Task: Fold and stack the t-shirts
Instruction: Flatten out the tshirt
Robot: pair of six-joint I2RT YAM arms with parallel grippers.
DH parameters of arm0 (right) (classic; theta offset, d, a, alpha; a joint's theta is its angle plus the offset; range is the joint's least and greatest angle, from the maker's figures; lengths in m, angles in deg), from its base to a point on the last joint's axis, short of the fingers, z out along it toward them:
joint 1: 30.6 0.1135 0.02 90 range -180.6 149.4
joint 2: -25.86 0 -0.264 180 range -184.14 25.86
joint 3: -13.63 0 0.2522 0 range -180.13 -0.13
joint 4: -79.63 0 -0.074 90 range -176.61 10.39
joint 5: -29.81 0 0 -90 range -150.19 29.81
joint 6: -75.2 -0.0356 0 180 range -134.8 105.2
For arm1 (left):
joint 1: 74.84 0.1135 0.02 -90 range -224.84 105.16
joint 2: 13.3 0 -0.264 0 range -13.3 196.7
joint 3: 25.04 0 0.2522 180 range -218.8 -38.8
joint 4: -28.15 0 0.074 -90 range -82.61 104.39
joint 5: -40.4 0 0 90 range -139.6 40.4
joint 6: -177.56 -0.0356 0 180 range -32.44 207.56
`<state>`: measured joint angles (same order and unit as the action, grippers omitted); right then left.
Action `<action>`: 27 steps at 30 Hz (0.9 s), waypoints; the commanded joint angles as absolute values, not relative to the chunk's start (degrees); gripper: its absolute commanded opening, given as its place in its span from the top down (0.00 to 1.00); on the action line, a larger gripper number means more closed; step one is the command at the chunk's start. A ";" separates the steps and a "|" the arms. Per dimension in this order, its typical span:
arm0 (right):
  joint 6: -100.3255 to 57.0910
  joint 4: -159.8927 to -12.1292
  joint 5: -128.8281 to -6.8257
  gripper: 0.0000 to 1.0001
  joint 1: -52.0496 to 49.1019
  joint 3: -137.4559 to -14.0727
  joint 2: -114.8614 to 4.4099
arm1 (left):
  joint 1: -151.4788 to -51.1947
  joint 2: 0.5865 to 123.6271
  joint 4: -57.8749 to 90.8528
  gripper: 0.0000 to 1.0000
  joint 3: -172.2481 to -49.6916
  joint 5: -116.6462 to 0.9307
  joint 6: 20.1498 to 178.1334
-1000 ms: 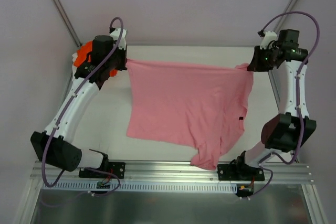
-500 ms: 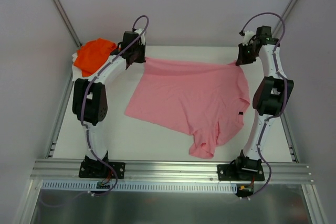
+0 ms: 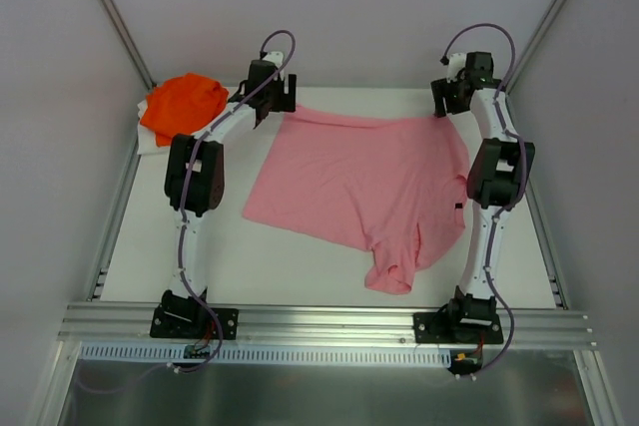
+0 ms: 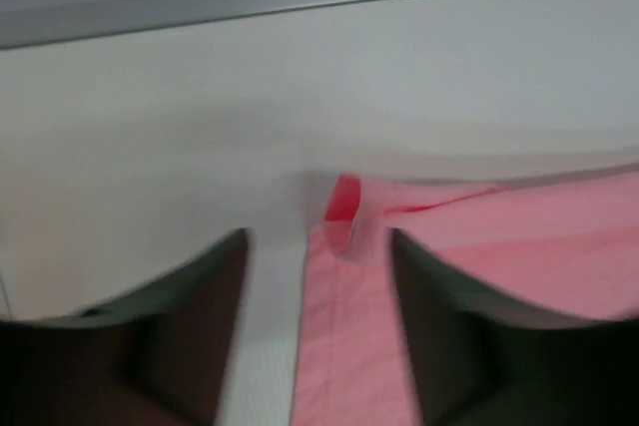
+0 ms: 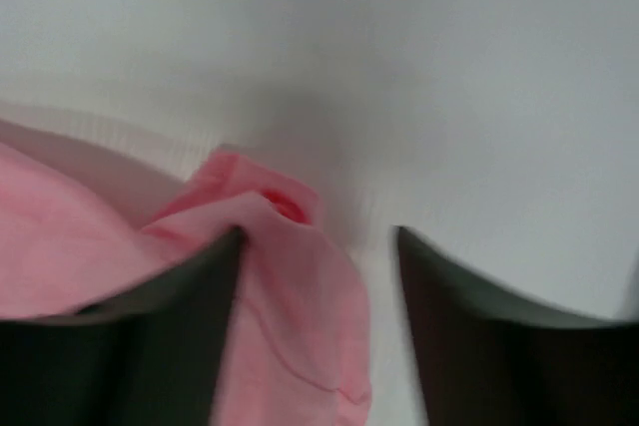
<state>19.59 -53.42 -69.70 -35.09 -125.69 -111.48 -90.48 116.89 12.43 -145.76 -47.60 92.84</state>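
Light pink short-sleeved cloth t-shirt [image 3: 364,182] lying spread on the white table [image 3: 200,246], a spread gripper at each of its far corners

We see the pink shirt lying mostly flat across the middle of the table, its straight far edge running along the table's far edge, a rumpled flap reaching toward the near edge right of centre; the left gripper [image 4: 318,246] sits at the shirt's far left corner, its dark fingers [image 4: 180,336] standing apart, the folded corner of cloth lying loose in the gap between them; the right gripper [image 5: 319,238] sits at the far right corner, jaws likewise parted, the bunched corner lying against one finger and clear of the other; the bright orange cloth t-shirt [image 3: 182,104] lies crumpled in the table's far left corner, apart from the pink one.
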 commanded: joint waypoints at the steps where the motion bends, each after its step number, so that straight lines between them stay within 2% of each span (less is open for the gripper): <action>1: 20.27 -63.21 -61.69 0.15 -34.56 -131.61 -111.87 | -89.95 116.52 18.25 0.10 -148.40 -44.33 92.40; 2: 19.40 -64.27 -60.55 0.01 -34.56 -131.18 -111.43 | -90.04 116.08 19.56 0.01 -147.79 -43.89 91.79; 7: 18.07 -64.46 -56.85 0.00 -34.64 -128.19 -105.82 | -90.04 109.32 21.15 0.01 -141.56 -45.11 90.55; 10: 16.84 -63.67 -56.84 0.01 -34.73 -122.14 -97.57 | -90.04 102.91 18.00 0.01 -137.33 -47.56 90.02; 15: 11.48 -56.39 -68.07 0.00 -34.56 -104.57 -77.04 | -90.04 93.34 -4.00 0.01 -137.24 -58.20 92.74; 18: 10.07 -50.67 -72.04 0.01 -32.72 -92.89 -66.22 | -90.04 86.67 -9.25 0.02 -131.81 -61.28 93.89; 21: 14.10 -50.04 -72.05 0.00 -30.70 -79.61 -55.15 | -90.04 81.46 -14.61 0.04 -126.18 -64.79 93.80; 23: 17.79 -47.33 -70.40 0.01 -29.20 -76.69 -51.77 | -90.04 80.23 -19.79 0.07 -124.68 -65.50 93.10; 27: 19.74 -46.52 -67.31 0.01 -31.64 -72.22 -46.40 | -90.04 76.96 -17.87 0.07 -118.61 -67.17 95.11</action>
